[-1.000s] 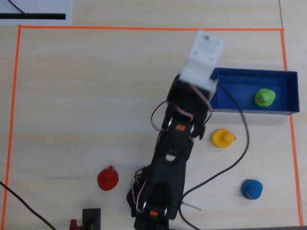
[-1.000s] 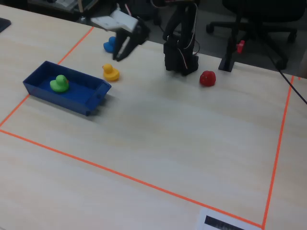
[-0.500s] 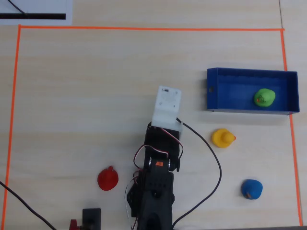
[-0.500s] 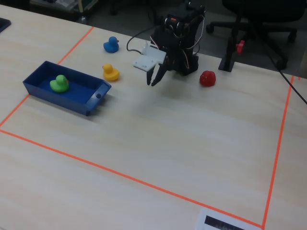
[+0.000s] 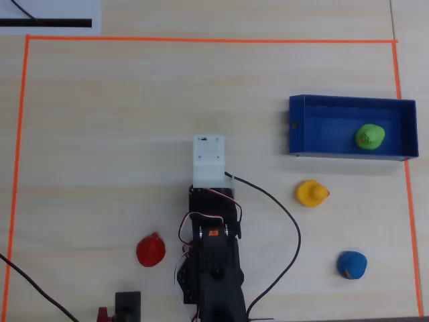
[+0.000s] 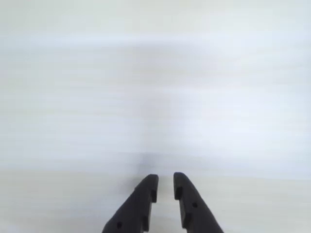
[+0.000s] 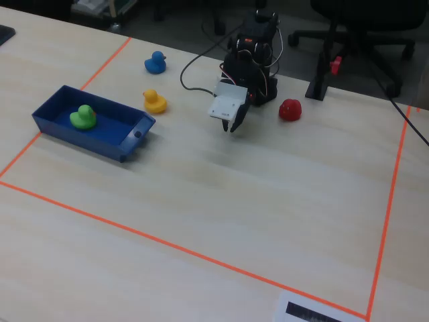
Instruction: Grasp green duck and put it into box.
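Gripper (image 6: 165,187) empty; jaws nearly together, with only a narrow slit visible between the two dark, tapered fingers (image 6: 141,204) in the wrist view. Nothing but blurred pale tabletop ahead of the tips. Positioned over bare table (image 7: 268,201) in front of the arm base, well apart from every toy.

Green duck (image 5: 369,136) located inside the box (image 5: 295,127), toward the right end in the overhead view, resting on the floor of the tray. Task judged complete as things lie.

Handling notes, judged from appearance: duck small, rounded, probably light and slightly yielding rubber; smooth skin, likely to slip under a shallow pinch. Recommended hold across the widest part of the body, jaws on opposite flanks, not on the head.

Box: long, rectangular, dark blue, low rigid walls, apparently hard plastic. Table: pale wood-grain laminate, matte, bounded by orange tape (image 5: 201,40). Yellow duck (image 5: 312,193), blue duck (image 5: 351,264) and a red toy (image 5: 151,250) outside the box, well apart from one another.
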Controlling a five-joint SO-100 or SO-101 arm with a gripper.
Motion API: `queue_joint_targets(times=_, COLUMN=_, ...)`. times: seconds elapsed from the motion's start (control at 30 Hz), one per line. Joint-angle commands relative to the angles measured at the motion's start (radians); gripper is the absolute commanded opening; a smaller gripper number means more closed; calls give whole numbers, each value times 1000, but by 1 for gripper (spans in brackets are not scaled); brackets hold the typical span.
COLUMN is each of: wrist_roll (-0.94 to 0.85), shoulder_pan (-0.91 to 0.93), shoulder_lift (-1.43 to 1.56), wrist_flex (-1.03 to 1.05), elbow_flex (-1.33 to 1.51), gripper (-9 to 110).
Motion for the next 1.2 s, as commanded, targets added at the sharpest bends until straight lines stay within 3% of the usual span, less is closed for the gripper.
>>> queue_joint_targets(times=0.0, wrist_roll=5, shoulder_pan=3, shoulder_lift=31, wrist_flex=52, elbow_flex=0, gripper=0)
queue_joint_targets(times=0.63, wrist_roll=11, shoulder_pan=-2, shoulder_lift=63, wrist_flex=265, elbow_flex=18, gripper=0)
queue_joint_targets(times=0.93, wrist_roll=11, shoulder_pan=-20, shoulder_lift=63, wrist_flex=272, elbow_flex=20, gripper=0)
queue_joint_targets(times=1.03, wrist_roll=11, shoulder_pan=-28, shoulder_lift=64, wrist_flex=272, elbow_flex=20, gripper=7)
queue_joint_targets(times=1.17, wrist_roll=11, shoulder_pan=-28, shoulder_lift=64, wrist_flex=272, elbow_flex=20, gripper=7)
